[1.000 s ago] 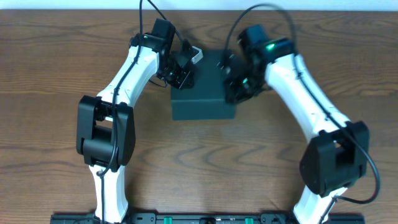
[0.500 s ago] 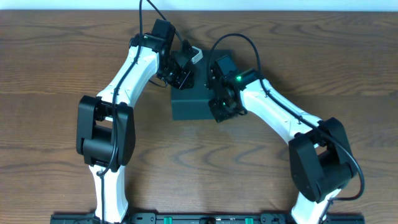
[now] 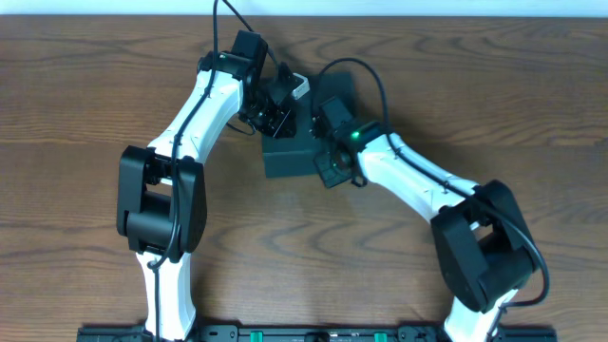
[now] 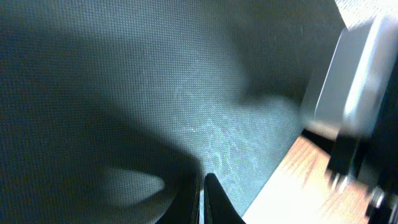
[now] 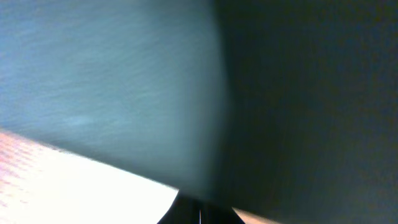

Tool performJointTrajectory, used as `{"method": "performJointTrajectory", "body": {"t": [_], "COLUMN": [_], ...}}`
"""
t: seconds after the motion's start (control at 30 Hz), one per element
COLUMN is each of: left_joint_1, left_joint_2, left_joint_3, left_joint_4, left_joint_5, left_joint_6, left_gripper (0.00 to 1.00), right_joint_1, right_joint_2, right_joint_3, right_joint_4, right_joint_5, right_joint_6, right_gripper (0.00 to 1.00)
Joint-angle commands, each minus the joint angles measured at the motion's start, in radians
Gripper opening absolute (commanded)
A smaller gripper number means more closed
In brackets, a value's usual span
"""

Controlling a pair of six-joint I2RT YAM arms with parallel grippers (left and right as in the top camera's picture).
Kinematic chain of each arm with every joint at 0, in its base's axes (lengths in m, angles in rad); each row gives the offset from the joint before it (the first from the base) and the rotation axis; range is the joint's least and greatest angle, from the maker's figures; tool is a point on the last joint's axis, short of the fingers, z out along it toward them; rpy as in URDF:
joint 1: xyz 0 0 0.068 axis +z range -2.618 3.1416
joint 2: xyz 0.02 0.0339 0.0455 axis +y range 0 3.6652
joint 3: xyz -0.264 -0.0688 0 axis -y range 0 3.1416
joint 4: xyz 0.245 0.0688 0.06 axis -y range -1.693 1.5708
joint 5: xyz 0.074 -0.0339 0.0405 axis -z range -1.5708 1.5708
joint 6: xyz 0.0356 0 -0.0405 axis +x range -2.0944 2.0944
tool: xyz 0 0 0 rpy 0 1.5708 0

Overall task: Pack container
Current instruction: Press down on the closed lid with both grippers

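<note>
Wood-grain tabletop (image 3: 76, 114) | container (image 3: 288, 159) far centre: matte dark teal rectangular box, fine weave | left end effector (image 3: 274, 116) closed, empty, over its left part | right end effector (image 3: 329, 167) closed, empty, at its front edge

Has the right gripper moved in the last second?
Yes. The right gripper swung left, toward the unmoved left gripper, over the dark teal-black matte rectangular container.
</note>
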Motion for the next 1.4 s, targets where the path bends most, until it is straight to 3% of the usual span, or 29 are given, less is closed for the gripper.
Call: {"method": "performJointTrajectory", "body": {"t": [0.0,0.4,0.57,0.83,1.37], "left_joint_1": [-0.003,-0.002,-0.002,-0.002,-0.002], "left_joint_2": [0.006,0.006,0.006,0.006,0.006], "left_joint_3": [-0.024,-0.024,-0.024,-0.024,-0.024], "left_joint_4": [-0.023,-0.021,-0.021,-0.022,-0.034], "left_joint_5": [-0.027,-0.029,-0.026,0.0,0.008], "left_joint_6": [0.0,0.046,0.049,0.049,0.049], "left_gripper": [0.06,0.06,0.06,0.06,0.06], "right_joint_1": [0.054,0.241,0.239,0.215,0.163], "right_joint_2": [-0.05,-0.084,-0.174,-0.226,-0.165], "right_joint_3": [-0.004,-0.243,-0.29,-0.462,-0.491], "right_joint_4": [0.016,0.318,0.361,0.566,0.758], "right_joint_5": [0.038,0.341,0.343,0.356,0.463], "right_joint_6": [0.03,0.088,0.121,0.312,0.352], "right_gripper": [0.02,0.02,0.02,0.02,0.02]}}
